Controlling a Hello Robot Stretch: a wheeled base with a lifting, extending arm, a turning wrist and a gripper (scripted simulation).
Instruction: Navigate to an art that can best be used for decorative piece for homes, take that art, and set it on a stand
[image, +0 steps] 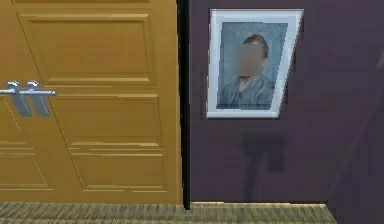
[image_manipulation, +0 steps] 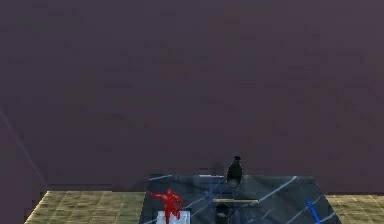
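purple wall (image: 330, 120): framed picture (image: 250, 95) beside wooden door (image: 90, 100); maybe red figurine (image_manipulation: 170, 203)

The door (image: 90, 100) runs off the forward view's left edge. The tabletop (image_manipulation: 285, 190) is cut off below. Its red blob (image_manipulation: 170, 203) and dark figure (image_manipulation: 235, 170) are too small to name.

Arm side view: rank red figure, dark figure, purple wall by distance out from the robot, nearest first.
1. red figure: near part of the tabletop, left of the view's middle.
2. dark figure: farther back on the tabletop, right of the middle.
3. purple wall: behind the table, across the whole view.
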